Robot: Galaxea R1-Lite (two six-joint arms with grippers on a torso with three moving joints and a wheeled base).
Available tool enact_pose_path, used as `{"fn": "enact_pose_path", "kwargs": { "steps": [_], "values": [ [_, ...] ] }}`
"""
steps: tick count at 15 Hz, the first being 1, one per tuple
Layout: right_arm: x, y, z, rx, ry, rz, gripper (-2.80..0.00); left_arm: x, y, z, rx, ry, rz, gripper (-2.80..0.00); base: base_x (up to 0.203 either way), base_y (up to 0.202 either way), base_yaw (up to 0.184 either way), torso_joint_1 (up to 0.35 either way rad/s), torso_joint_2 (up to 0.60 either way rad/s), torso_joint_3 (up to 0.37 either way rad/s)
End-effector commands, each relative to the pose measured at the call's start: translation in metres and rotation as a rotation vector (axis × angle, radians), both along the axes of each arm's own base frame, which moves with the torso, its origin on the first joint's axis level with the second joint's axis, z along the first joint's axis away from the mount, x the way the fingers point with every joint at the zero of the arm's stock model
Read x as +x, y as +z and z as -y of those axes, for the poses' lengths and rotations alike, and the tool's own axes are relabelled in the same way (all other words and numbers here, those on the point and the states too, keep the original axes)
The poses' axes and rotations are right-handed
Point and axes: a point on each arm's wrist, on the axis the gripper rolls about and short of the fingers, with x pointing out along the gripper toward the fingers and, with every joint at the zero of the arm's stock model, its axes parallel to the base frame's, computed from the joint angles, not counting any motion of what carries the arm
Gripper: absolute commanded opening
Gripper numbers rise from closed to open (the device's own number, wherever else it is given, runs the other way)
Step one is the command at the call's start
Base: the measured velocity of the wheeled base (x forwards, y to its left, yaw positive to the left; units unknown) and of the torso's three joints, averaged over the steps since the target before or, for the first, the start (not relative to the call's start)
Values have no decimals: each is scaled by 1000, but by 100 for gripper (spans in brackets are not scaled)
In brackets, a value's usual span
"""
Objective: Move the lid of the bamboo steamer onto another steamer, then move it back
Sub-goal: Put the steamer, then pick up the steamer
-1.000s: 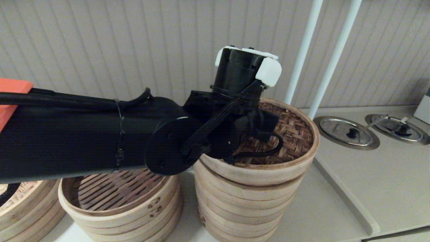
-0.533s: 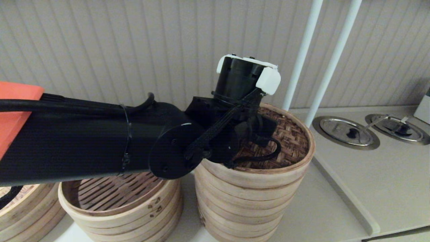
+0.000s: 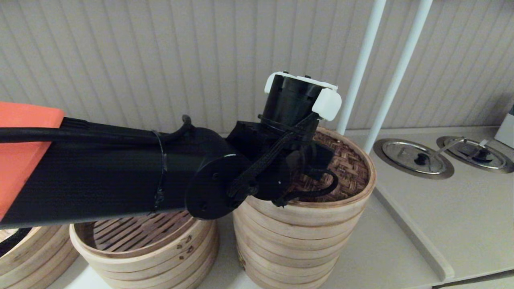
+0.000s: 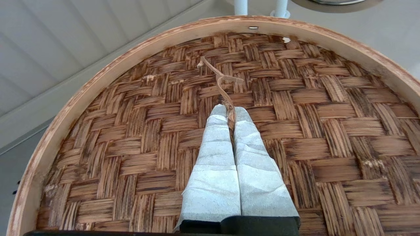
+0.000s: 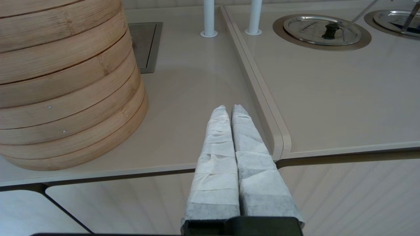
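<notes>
The bamboo steamer lid (image 3: pixel 350 163), dark brown woven inside a pale hoop, sits on top of the tall steamer stack (image 3: pixel 293 241). My left arm reaches over it from the left, and its wrist hides the fingers in the head view. In the left wrist view my left gripper (image 4: pixel 230 113) is shut on the thin bamboo handle loop (image 4: pixel 223 86) at the middle of the lid (image 4: pixel 311 108). My right gripper (image 5: pixel 229 109) is shut on nothing, low at the counter's front edge, to the right of the tall stack (image 5: pixel 65 82).
A shorter open steamer with a slatted floor (image 3: pixel 140 237) stands left of the tall stack, another steamer (image 3: pixel 24 257) at far left. Two white poles (image 3: pixel 361 68) rise behind. Round metal lids (image 3: pixel 415 158) sit in the raised counter section (image 3: pixel 441 224) at right.
The left arm and the lid it holds have come down. The lid, earlier tilted and offset above the top ring, now sits level on the tall stack.
</notes>
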Motion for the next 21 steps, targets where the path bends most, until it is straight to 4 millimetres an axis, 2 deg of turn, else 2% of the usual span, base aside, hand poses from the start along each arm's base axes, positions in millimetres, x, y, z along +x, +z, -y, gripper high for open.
{"fn": "enact_pose_path", "kwargs": {
  "steps": [1,6,11,14,18,21],
  "values": [
    [0,-1,0,1,0,-3,-280,0,-1,0,0,12,2,0,0,0,0,0,0,0],
    [0,-1,0,1,0,-3,-280,-8,22,-13,-52,15,26,0,0,0,0,0,0,0],
    [0,-1,0,1,0,-3,-280,-24,57,-40,-128,18,68,0,0,0,0,0,0,0],
    [0,-1,0,1,1,-3,-280,-33,59,-63,-125,49,68,0,0,0,0,0,0,0],
    [0,-1,0,1,0,-3,-280,0,35,-118,-122,206,32,0,0,0,0,0,0,0],
    [0,-1,0,1,0,-3,-280,-12,36,-178,-171,234,4,0,0,0,0,0,0,0]
  ]
}}
